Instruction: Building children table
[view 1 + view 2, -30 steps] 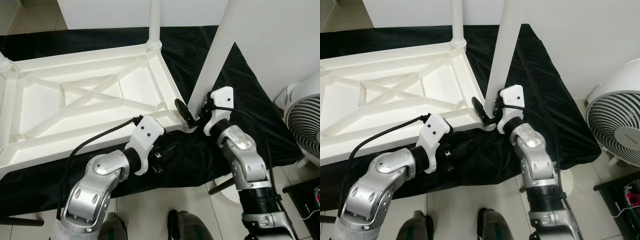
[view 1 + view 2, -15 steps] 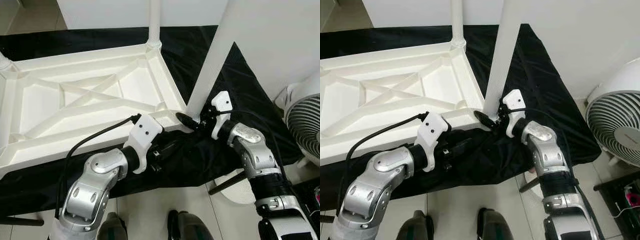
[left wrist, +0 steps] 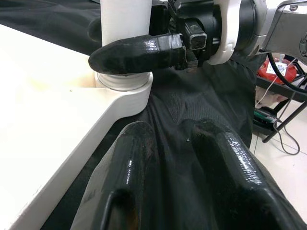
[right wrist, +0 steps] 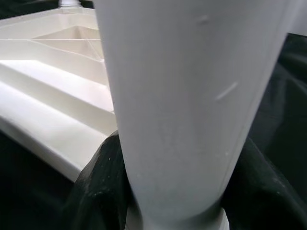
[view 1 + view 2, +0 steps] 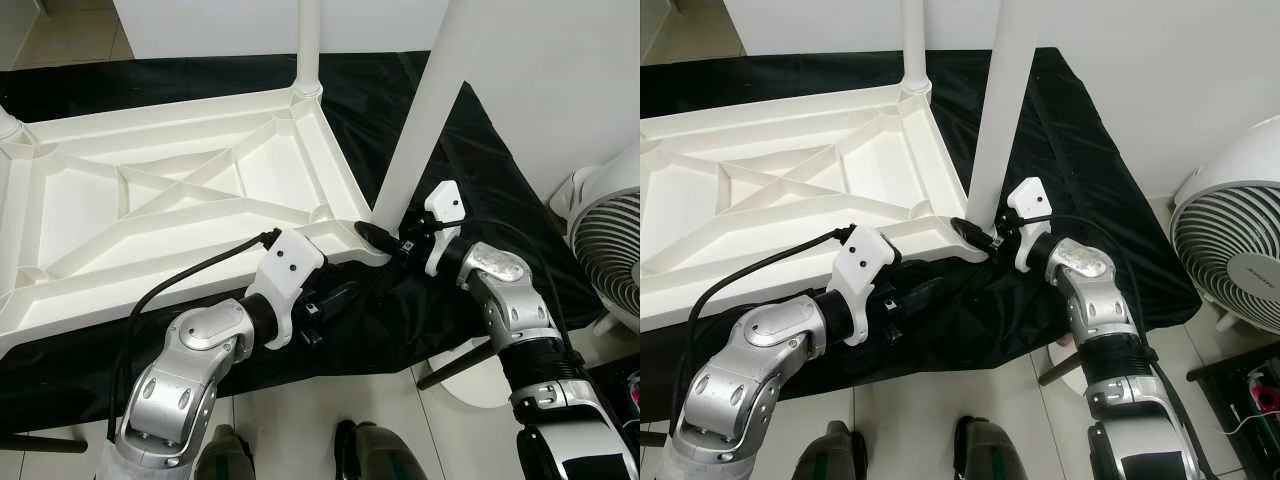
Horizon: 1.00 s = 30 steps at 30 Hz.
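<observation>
A white plastic children's table top (image 5: 170,200) lies upside down on a black cloth (image 5: 480,190) spread over a table, its underside facing up and showing moulded ribs that form a crossed pattern inside a raised rim. Its long axis runs from the robot's left to its right, and it sits in front of the robot, mostly to its left. A white leg (image 5: 309,45) stands upright in the socket at the far right corner of the top. A second white leg (image 5: 425,110), a smooth round tube, rises from the socket at the near right corner (image 3: 122,91) and leans slightly away to the robot's right as it goes up. The right pincer (image 5: 385,240) grips this second leg at its very base, just above the socket collar, with one black finger (image 3: 136,52) wrapped across the front of the tube and the other behind it; the right wrist view shows the tube (image 4: 192,105) pressed between the two dark fingers. The left pincer (image 3: 182,177) hovers low over the black cloth just beside the near edge of the table top, close to that same corner; its two black fingers are a little apart and hold nothing. A white fan (image 5: 1230,250) stands on the tiled floor (image 5: 320,410) to the robot's right, off the cloth.
</observation>
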{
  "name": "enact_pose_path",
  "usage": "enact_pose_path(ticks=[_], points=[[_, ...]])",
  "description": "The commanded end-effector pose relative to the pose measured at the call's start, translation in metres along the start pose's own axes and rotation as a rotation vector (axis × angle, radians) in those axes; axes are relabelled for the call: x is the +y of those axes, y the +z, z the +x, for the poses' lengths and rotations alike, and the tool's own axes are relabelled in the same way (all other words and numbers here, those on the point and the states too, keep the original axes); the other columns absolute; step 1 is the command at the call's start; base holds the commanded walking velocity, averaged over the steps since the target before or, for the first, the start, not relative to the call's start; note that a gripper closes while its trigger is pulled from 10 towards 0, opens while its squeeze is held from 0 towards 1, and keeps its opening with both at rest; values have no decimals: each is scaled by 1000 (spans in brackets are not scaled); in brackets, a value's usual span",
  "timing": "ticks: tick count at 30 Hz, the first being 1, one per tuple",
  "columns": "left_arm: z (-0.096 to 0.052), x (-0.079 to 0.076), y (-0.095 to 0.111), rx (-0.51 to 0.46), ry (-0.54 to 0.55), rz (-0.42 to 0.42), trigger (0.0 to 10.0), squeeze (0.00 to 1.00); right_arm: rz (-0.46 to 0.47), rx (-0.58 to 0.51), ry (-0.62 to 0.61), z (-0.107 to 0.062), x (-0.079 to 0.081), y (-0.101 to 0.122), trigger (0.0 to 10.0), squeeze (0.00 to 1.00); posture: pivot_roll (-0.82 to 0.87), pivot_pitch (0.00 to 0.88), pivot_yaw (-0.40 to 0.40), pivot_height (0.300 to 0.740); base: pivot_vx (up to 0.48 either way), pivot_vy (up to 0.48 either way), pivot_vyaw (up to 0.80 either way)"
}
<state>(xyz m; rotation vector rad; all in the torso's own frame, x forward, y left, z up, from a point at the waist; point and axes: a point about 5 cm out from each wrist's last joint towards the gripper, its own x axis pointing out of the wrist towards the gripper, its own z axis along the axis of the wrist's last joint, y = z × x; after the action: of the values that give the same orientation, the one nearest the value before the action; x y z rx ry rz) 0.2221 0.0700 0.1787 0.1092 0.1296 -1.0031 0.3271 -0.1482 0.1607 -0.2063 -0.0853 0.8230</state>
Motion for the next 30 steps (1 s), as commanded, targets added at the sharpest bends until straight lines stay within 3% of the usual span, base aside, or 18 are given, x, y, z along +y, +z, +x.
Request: enact_pose_path(ticks=[1, 2, 5, 10, 16, 18, 19, 22, 27, 28, 30], points=[[-1, 1, -2, 8, 90, -9, 10000, 0, -3, 43, -112, 0, -1, -5, 10000, 0, -28, 115, -16, 740, 0, 0, 0], [-1, 1, -2, 8, 90, -9, 10000, 0, -3, 43, -112, 0, -1, -5, 10000, 0, -28, 115, -16, 740, 0, 0, 0], [0, 0, -2, 10, 82, -13, 10000, 0, 50, 63, -354, -5, -3, -5, 10000, 0, -38, 115, -18, 740, 0, 0, 0], [1, -1, -3, 10, 77, -15, 10000, 0, 106, 73, -471, -7, 1, -7, 10000, 0, -43, 115, -18, 740, 0, 0, 0], [2, -3, -3, 9, 60, -19, 10000, 0, 163, 70, -739, -4, 30, -6, 10000, 0, -60, 121, -9, 740, 0, 0, 0], [2, -3, -3, 9, 60, -19, 10000, 0, 163, 70, -739, -4, 30, -6, 10000, 0, -60, 121, -9, 740, 0, 0, 0], [3, -3, -3, 9, 52, -19, 10000, 0, 184, 65, -818, 0, 43, -4, 10000, 0, -63, 125, -7, 740, 0, 0, 0], [4, -3, -2, 9, 49, -20, 10000, 0, 175, 50, -774, 7, 51, 3, 10000, 0, -65, 128, -7, 740, 0, 0, 0], [3, -3, -3, 11, 50, -21, 10000, 0, 195, 26, -760, 4, 49, 7, 10000, 0, -63, 128, -9, 740, 0, 0, 0], [3, -3, -3, 11, 53, -23, 10000, 0, 205, 5, -735, 2, 48, 9, 10000, 1000, -59, 131, -11, 740, 0, 0, 0], [3, -3, -3, 12, 55, -24, 10000, 0, 212, -12, -710, 0, 47, 10, 10000, 1000, -58, 131, -11, 740, 0, 0, 0]])
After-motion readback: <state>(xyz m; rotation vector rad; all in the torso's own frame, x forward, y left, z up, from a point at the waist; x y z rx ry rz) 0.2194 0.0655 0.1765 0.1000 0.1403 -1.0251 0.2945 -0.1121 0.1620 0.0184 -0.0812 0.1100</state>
